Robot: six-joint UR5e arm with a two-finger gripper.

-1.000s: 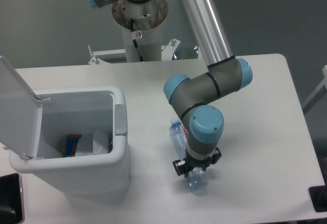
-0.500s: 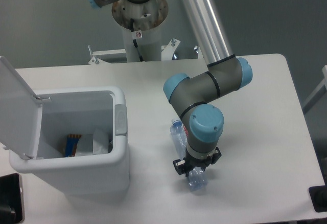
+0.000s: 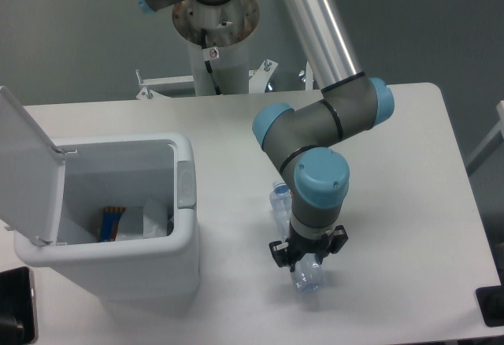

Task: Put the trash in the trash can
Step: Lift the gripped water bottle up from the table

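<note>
The trash, a crushed clear blue-tinted plastic bottle (image 3: 279, 204), lies lengthwise under my wrist at the table's front middle. Its cap end pokes out above the wrist and its base (image 3: 309, 279) below it. My gripper (image 3: 306, 261) points straight down over the bottle's middle and appears shut on it, though the wrist hides the fingertips. The trash can (image 3: 186, 231), a white rectangular bin, stands to the left with its lid (image 3: 25, 168) swung open. Inside it lie a crumpled white wrapper (image 3: 150, 219) and a blue and orange item (image 3: 110, 221).
The arm's base column (image 3: 214, 38) rises at the back of the white table (image 3: 394, 164). A black object (image 3: 16, 313) sits at the front left corner and another (image 3: 492, 306) at the front right edge.
My wrist has risen slightly, and the bottle has moved along with it. The trash can and its lid are unchanged.
</note>
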